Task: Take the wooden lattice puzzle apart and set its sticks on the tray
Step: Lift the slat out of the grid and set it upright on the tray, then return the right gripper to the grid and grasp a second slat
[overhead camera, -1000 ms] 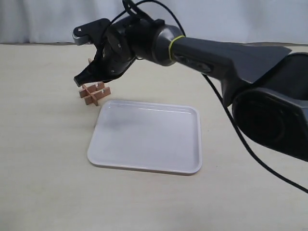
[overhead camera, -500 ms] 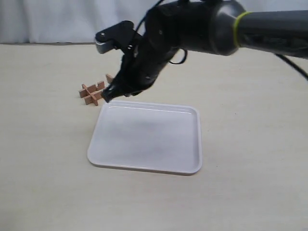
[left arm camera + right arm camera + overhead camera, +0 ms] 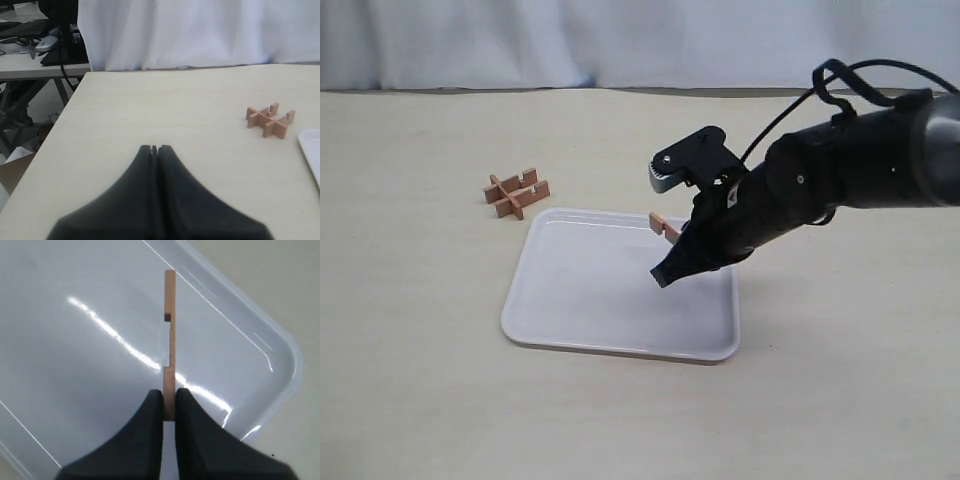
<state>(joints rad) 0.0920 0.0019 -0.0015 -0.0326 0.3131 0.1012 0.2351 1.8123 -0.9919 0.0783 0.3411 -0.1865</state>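
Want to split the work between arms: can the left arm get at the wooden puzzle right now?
Probably yes: bare table lies between the left gripper and the puzzle, and the right gripper is off over the tray holding a stick. The left fingers are shut and would have to open first.

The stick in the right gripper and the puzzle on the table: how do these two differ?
The stick is a single notched strip; the puzzle is several strips crossed together. The stick is held in the air by the right gripper; the puzzle lies on the table. The stick is over the tray; the puzzle is outside it. Both are reddish-brown wood.
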